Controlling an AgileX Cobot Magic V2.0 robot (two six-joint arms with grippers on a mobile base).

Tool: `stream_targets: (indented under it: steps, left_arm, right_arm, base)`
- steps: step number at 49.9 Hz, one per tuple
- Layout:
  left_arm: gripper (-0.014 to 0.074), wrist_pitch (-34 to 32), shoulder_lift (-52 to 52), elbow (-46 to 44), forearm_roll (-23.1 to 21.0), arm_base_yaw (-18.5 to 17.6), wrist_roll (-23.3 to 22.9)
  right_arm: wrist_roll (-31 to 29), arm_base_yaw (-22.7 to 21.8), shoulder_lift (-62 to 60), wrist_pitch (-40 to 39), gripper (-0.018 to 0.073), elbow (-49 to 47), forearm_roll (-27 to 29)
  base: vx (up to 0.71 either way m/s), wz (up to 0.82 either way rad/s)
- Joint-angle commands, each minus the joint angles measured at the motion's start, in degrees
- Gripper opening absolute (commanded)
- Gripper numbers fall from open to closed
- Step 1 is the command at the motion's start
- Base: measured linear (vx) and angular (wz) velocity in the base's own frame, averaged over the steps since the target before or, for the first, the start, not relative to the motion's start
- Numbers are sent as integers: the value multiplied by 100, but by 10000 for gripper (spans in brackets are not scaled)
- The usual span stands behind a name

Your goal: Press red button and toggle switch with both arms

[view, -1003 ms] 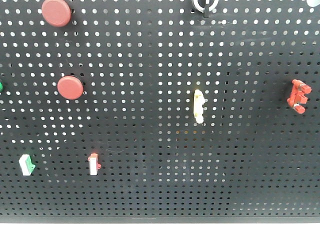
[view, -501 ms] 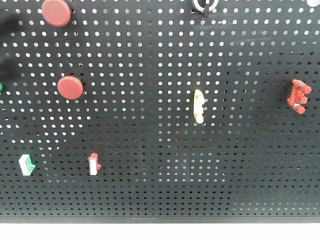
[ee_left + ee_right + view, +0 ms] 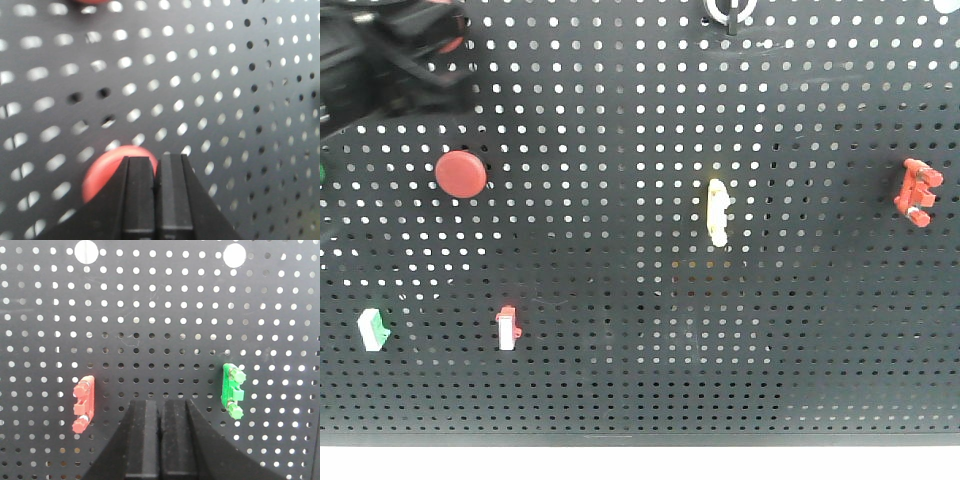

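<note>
Red round plastic button (image 3: 105,172) sits just behind the tip of my left pincer (image 3: 156,160), pressed together; right pincer (image 3: 160,405) likewise together, facing the black perforated board (image 3: 150,315).

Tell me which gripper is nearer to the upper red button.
Left. The left gripper, shut, is right in front of the upper red button. The right gripper faces a red clip and a green clip, no button in view.

even bright light; left wrist view blurred, holes smeared.
</note>
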Motion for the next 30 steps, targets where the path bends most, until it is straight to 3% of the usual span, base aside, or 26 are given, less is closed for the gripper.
stream_targets:
  steps: [1,17,30]
  left_arm:
    - [2,-403,13,-238,-84,-19,-11]
    - [2,-419,25,-238,-65,-13,-11]
    - [2,-58,-608,122,-63,-18,-6]
  right_arm:
    - [-34,-39,12,-490,0,-205,-23]
    - [-34,-39,12,-501,0,-205,-23]
    - [-34,-39,12,-497,0,-205,-23]
  base:
    - [0,0]
    - [0,0]
    - [0,0]
